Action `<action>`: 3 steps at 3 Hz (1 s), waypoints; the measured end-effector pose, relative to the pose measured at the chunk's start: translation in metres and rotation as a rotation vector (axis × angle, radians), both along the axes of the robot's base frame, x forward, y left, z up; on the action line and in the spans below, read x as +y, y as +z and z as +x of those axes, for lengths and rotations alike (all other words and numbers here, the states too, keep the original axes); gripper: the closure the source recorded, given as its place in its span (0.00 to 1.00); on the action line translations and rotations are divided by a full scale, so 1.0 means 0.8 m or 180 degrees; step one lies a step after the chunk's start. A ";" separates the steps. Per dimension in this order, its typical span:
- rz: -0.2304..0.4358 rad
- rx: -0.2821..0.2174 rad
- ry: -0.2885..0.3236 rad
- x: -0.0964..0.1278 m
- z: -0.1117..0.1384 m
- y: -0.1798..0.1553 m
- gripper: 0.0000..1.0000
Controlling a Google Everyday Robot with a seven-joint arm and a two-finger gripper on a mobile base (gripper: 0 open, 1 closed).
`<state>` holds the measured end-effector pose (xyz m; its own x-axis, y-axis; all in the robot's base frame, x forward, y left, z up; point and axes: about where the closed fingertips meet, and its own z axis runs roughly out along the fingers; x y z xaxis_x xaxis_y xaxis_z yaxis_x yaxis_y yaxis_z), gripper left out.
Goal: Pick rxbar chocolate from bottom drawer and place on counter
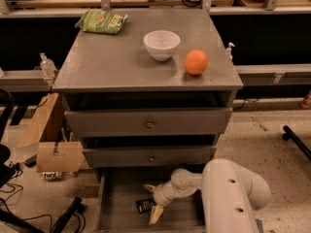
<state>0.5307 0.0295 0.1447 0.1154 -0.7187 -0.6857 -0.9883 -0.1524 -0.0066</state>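
- A cardboard box point(54, 154) stands on the floor to the left of the cabinet, and a clear bottle point(46, 66) sits on the ledge behind it.
- A green snack bag point(101, 21) lies at the back left corner of the counter point(116, 64).
- The bottom drawer point(121, 194) is pulled out under the two shut upper drawers point(146, 130), and its grey floor is in view.
- The rxbar chocolate point(145, 206) lies flat on the floor of the bottom drawer, near the middle.
- The gripper point(151, 201) is down inside the bottom drawer, right at the bar. Its fingers point(155, 214) are spread apart, one towards the back of the drawer and one towards the front, with the bar about level with the gap between them. I cannot tell whether either finger touches the wrapper.
- A white bowl point(162, 44) stands upright on the counter, right of centre.
- An orange point(196, 62) rests just beside the bowl, nearer the front right edge.
- The white arm point(228, 193) reaches in from the lower right.
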 end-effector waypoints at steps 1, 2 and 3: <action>0.0000 0.0000 0.0000 0.000 0.000 0.000 0.00; -0.0018 0.0087 -0.0005 0.011 -0.002 -0.020 0.00; -0.0060 0.0125 -0.0023 0.015 0.000 -0.035 0.00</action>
<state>0.5310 0.0411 0.1164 0.0834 -0.7322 -0.6759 -0.9888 -0.1450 0.0350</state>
